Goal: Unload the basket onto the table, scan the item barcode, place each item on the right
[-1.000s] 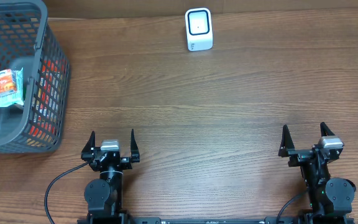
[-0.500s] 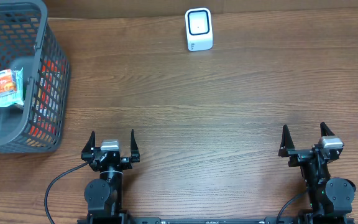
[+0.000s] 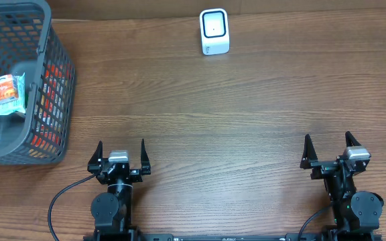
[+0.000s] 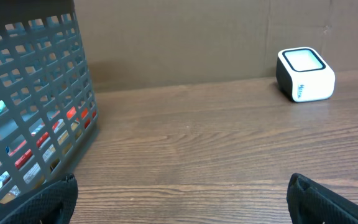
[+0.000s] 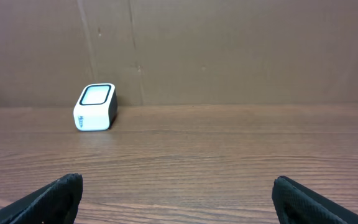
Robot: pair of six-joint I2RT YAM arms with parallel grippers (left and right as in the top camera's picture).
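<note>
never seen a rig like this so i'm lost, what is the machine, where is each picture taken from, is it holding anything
It is a robot with two arms at a wooden table. Each arm ends in a two-finger claw: the left gripper and the right gripper. One picture looks straight down from above. The other two come from cameras on the wrists, so the dark shapes in their bottom corners are the robot's own fingers. On the table stand a grey basket, with a small orange packet inside, and a white barcode scanner near the far edge. Both claws are open and hold nothing.
</note>
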